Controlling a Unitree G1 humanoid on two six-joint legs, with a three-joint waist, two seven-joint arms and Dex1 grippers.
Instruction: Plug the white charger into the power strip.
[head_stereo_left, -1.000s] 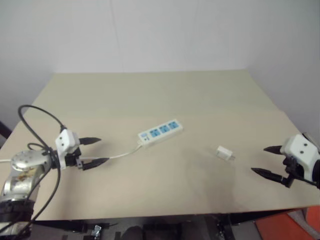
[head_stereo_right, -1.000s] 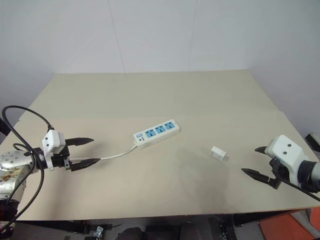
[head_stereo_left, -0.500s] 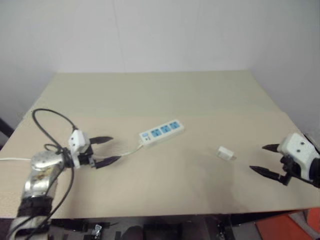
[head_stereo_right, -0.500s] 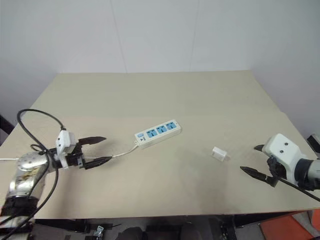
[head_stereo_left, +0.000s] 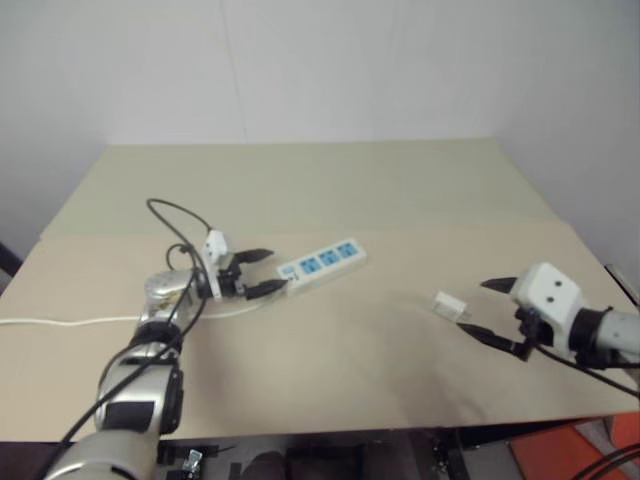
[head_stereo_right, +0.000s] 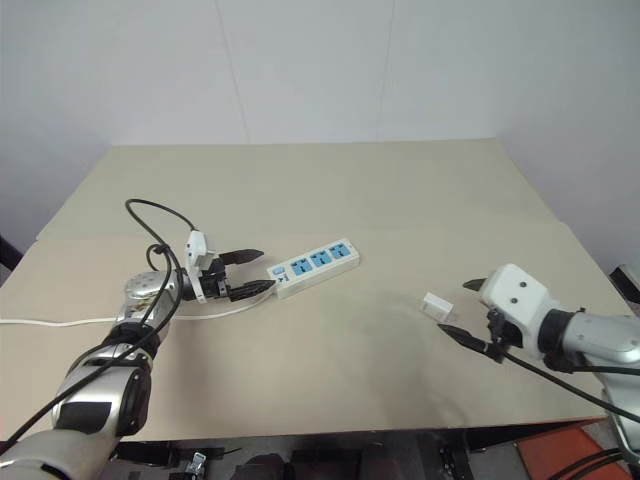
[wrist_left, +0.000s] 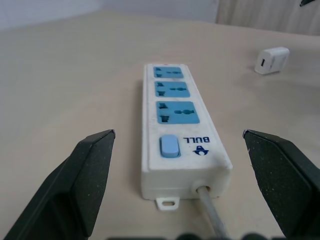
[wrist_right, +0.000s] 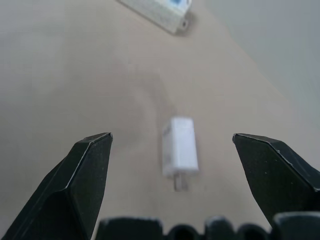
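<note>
**Both grippers lined up, nothing grasped yet**

The power strip (head_stereo_left: 321, 264) lay mid-table, its three blue sockets bare and its switch end facing left. The left gripper (head_stereo_left: 262, 272) hovered at that end with jaws spread wide and empty, bracketing it without touching as far as could be seen. To the right, well apart from the strip, the white charger (head_stereo_left: 450, 306) lay flat on the table (head_stereo_left: 330, 190), prongs toward the right gripper. The right gripper (head_stereo_left: 483, 309) sat just beside it, released, fingers wide. By my read, everything remained: grasping, carrying, aligning, plugging in.
</note>
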